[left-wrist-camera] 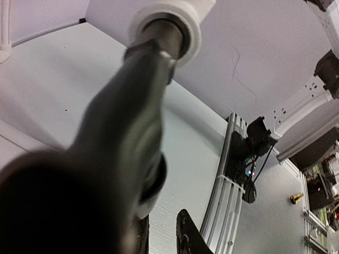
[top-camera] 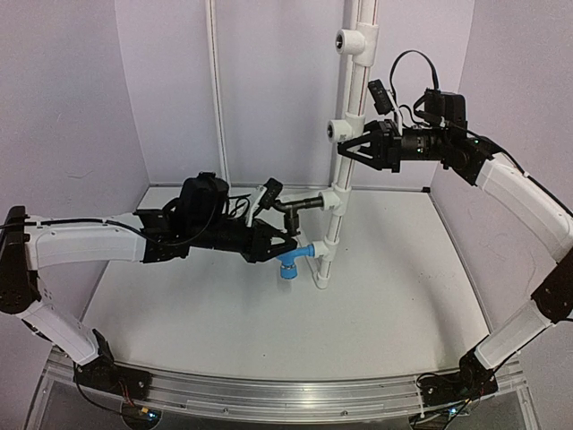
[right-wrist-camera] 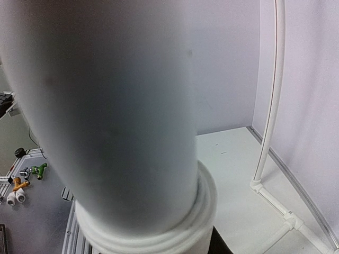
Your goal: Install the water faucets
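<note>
Black faucet (top-camera: 300, 205) in tee socket (top-camera: 333, 199), just above left end effector (top-camera: 288, 245)

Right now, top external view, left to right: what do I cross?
left arm → blue faucet → white pipe → right arm. Black faucet left out: it sits above the blue one and overlaps it sideways.

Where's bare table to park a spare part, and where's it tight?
Free: front right of the table, between the pipe and the right arm; also front centre, nearer than the left arm. Tight: by the pipe, where the blue faucet, black faucet and left gripper bunch.
</note>
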Tool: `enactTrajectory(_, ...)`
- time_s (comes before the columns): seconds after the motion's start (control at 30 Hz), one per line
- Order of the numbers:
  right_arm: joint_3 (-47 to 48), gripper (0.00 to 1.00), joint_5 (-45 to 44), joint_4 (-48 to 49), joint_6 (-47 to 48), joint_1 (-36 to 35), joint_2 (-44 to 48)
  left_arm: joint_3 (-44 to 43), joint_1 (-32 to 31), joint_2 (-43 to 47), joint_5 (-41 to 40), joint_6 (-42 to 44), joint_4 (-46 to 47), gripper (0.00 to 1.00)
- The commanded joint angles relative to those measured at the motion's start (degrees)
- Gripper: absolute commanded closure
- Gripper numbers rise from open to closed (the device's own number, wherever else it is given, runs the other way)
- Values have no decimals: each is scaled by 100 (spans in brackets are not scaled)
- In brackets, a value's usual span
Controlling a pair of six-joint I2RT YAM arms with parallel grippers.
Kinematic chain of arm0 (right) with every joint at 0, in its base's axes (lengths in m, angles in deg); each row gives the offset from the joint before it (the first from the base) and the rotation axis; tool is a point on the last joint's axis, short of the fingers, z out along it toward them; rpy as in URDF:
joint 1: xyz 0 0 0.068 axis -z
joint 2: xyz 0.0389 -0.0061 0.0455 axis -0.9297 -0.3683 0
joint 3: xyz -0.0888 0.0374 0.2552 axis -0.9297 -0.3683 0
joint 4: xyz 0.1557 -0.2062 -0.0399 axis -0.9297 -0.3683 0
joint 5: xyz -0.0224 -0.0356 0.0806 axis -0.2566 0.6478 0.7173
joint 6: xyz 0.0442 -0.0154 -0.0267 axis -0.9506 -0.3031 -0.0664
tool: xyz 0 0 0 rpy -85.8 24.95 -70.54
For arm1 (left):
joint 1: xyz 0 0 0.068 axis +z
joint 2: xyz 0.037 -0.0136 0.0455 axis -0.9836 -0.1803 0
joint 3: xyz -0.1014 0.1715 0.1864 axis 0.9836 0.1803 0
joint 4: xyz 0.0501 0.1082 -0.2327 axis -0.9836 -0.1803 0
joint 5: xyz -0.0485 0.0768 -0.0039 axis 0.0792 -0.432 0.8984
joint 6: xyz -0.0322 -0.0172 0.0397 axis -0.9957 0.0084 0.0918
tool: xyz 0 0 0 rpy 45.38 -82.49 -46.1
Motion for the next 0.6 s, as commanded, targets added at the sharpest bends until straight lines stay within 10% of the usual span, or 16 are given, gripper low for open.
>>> enactTrajectory(0.0, -201, 100, -490, -1050, -295, 63, -177, 667, 0, 361, -921, -490, 2298, 81)
enactTrajectory(0.57, -145, 100, -523, -1059, -259, 67, -190, 1359, -96, -400, -1718, -1166, 4443, 83)
